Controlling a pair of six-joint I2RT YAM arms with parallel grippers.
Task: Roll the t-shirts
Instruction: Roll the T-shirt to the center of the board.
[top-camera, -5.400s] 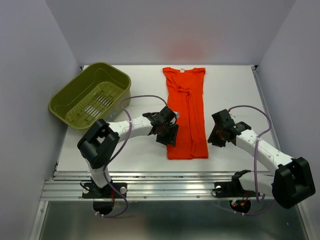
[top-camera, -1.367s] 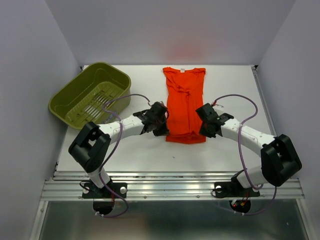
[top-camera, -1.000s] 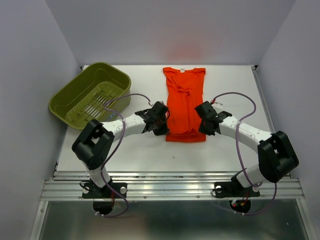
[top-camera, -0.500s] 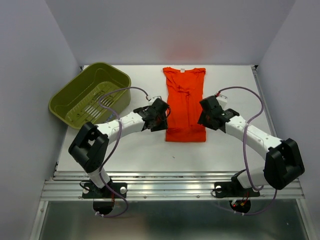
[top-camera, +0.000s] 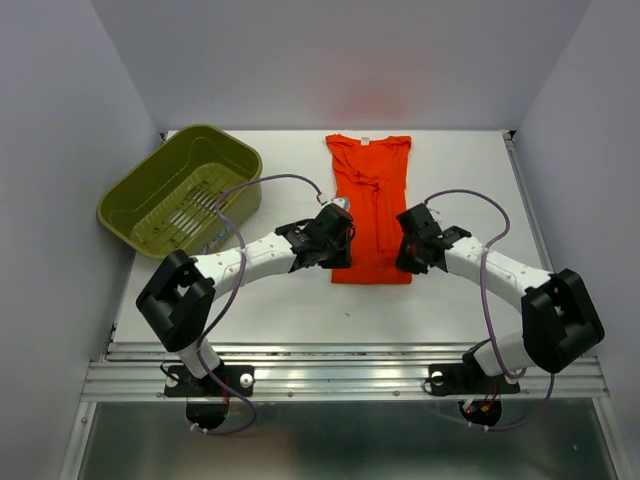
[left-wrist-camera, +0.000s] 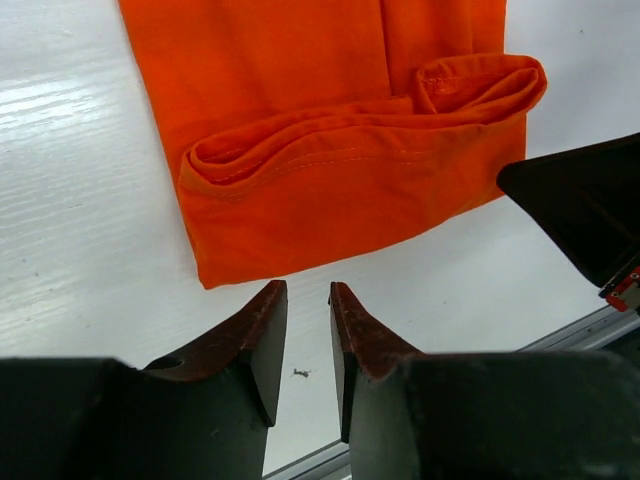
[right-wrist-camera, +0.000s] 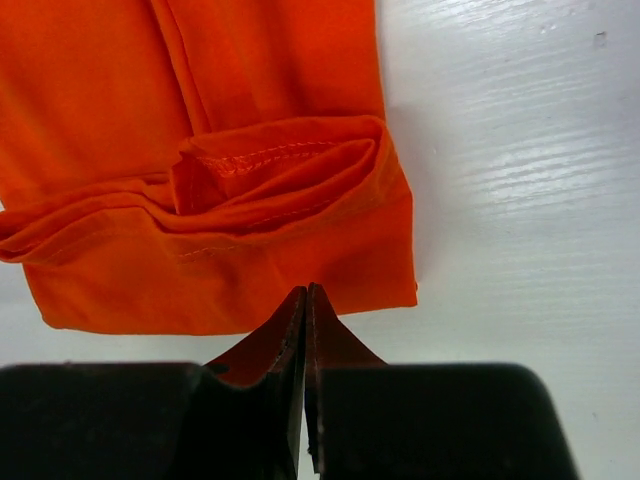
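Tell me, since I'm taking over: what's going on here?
The robot is rolling an orange t-shirt on the table. Its near hem is turned up into a first roll. The left gripper hangs slightly open just short of the roll's left end; the right gripper is shut at its right end. Neither visibly holds cloth.

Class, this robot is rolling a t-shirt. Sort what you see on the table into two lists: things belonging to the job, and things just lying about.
Belongs to the job:
- bright orange-red cloth t-shirt, near hem partly rolled
- left pincer, slightly open
- right pincer, shut

Just lying about:
- olive-green slotted plastic basket, far left
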